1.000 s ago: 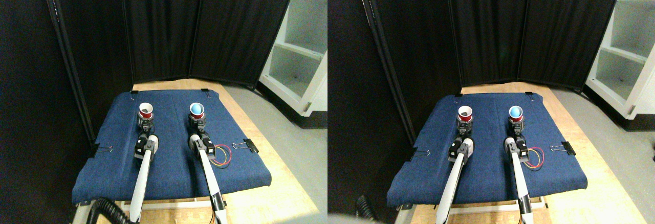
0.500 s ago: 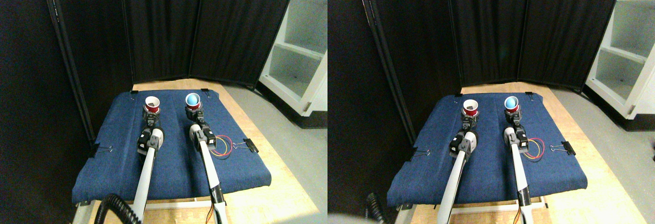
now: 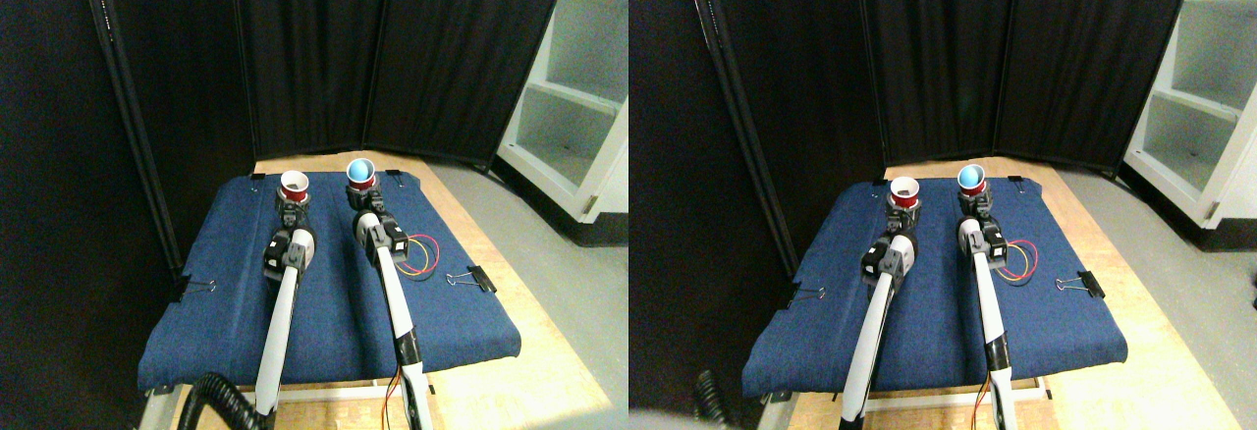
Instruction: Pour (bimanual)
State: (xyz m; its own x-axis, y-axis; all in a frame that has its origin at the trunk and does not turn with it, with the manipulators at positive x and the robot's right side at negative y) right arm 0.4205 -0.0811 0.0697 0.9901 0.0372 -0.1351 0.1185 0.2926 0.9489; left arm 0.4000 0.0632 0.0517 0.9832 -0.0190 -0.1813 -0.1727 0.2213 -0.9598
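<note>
Cups [image 3: 294, 187] over blue cloth [image 3: 324, 302], black curtains [image 3: 393, 47]

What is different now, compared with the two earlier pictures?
Both arms have carried their cups up and toward the far edge of the cloth: the left gripper with the empty red cup, the right gripper with the cup holding a blue ball. The cups are also closer together. The blue cloth and the clips stayed put.
</note>
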